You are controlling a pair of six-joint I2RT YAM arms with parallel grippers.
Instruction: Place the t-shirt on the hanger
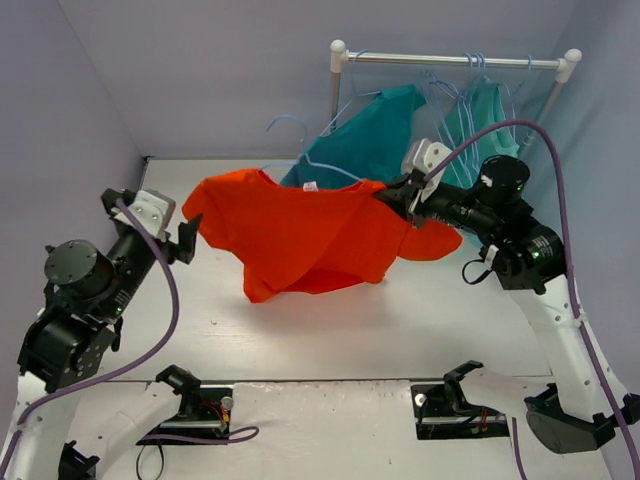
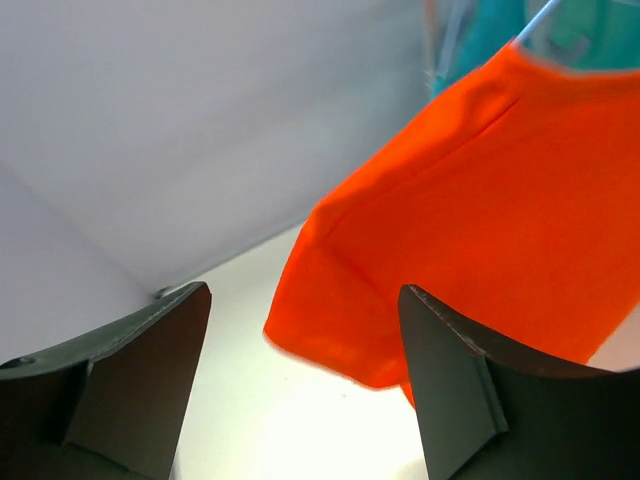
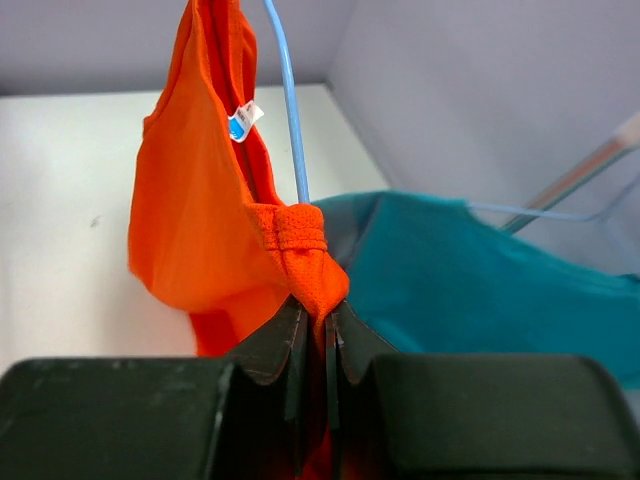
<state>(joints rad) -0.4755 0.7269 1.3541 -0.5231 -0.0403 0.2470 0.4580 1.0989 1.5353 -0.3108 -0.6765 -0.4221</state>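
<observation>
Left fingers (image 2: 140, 380) wide, empty | right fingers (image 3: 270, 350) pinching t-shirt (image 1: 300, 235) beside hanger (image 3: 285, 100)

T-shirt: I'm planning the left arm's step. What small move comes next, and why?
Probably ease the left gripper back from the t-shirt sleeve: it is open and empty just short of it, while the right gripper is shut on the other side, the hanger running in at the neck.

The orange-red fabric t-shirt (image 1: 300, 235) hangs over the white table (image 1: 400, 320), thin pale-blue wire hanger (image 3: 288, 110) at its neck, left gripper (image 1: 190, 240) just left of it, right gripper (image 1: 395, 200) on its right edge, teal fabric shirt (image 1: 375, 140) behind on the metal rail (image 1: 450, 60).
</observation>
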